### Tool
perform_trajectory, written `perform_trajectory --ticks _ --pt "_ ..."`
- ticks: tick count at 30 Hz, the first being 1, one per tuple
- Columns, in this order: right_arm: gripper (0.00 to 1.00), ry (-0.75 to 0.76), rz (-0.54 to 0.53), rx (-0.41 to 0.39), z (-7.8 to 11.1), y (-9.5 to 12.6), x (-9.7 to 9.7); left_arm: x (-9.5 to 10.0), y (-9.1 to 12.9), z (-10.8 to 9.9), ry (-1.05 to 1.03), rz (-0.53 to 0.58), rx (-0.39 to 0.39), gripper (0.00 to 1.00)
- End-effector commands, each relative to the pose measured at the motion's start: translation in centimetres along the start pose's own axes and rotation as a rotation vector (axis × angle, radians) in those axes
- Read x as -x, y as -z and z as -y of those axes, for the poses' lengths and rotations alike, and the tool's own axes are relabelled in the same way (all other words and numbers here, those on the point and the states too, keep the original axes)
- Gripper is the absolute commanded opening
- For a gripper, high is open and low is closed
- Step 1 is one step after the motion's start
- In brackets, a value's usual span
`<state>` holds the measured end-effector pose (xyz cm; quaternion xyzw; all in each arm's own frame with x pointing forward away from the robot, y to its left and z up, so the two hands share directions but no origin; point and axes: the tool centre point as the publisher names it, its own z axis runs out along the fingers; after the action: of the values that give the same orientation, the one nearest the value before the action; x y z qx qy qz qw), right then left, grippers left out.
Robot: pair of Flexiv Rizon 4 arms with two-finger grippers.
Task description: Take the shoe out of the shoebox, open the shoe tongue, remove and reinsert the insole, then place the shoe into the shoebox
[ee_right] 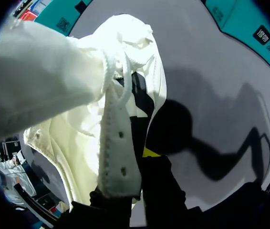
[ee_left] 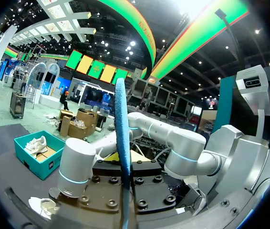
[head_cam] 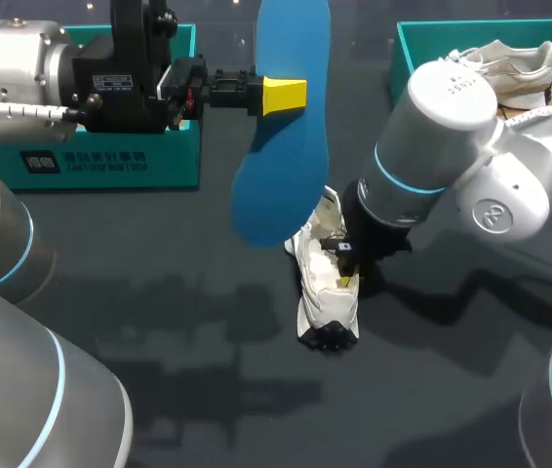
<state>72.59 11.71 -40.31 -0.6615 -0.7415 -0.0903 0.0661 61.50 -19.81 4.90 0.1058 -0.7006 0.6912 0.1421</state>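
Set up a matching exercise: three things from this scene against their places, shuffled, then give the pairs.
Things:
1. blue insole
2. white shoe
3. second shoe

Places:
A. inside the teal shoebox
B. on the table, gripped by the right gripper
C. raised above the table, gripped by the left gripper

Pairs: 1-C, 2-B, 3-A.

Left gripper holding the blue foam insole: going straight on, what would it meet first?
Beyond the blue foam insole it holds, likely the right arm's silver elbow joint; height unclear.
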Motion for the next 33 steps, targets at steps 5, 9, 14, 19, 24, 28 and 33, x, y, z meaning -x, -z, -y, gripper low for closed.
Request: perform_trajectory --ticks 5,9,14,19,24,28,33 --pt "0.51 0.023 -0.045 -0.031 -0.5 -1.4 0.0 0.0 -0.1 0.0 0.0 0.0 0.0 0.0" --pt "1.0 0.047 -0.093 -0.034 -0.3 -0.4 -0.1 0.0 -0.1 0.0 0.0 0.0 0.0 0.0" --pt "1.0 0.062 -0.134 -0.035 0.2 2.6 -0.3 0.0 -0.1 0.0 0.0 0.0 0.0 0.0" --pt "1.0 0.083 -0.197 -0.039 0.9 6.5 -0.3 0.0 -0.1 0.0 0.0 0.0 0.0 0.0" --pt "1.0 0.082 -0.2 -0.065 0.9 7.1 -0.3 0.0 -0.1 0.0 0.0 0.0 0.0 0.0" --pt "1.0 0.082 -0.2 -0.065 0.9 7.1 -0.3 0.0 -0.1 0.0 0.0 0.0 0.0 0.0" --pt "1.0 0.082 -0.2 -0.065 0.9 7.1 -0.3 0.0 -0.1 0.0 0.0 0.0 0.0 0.0"
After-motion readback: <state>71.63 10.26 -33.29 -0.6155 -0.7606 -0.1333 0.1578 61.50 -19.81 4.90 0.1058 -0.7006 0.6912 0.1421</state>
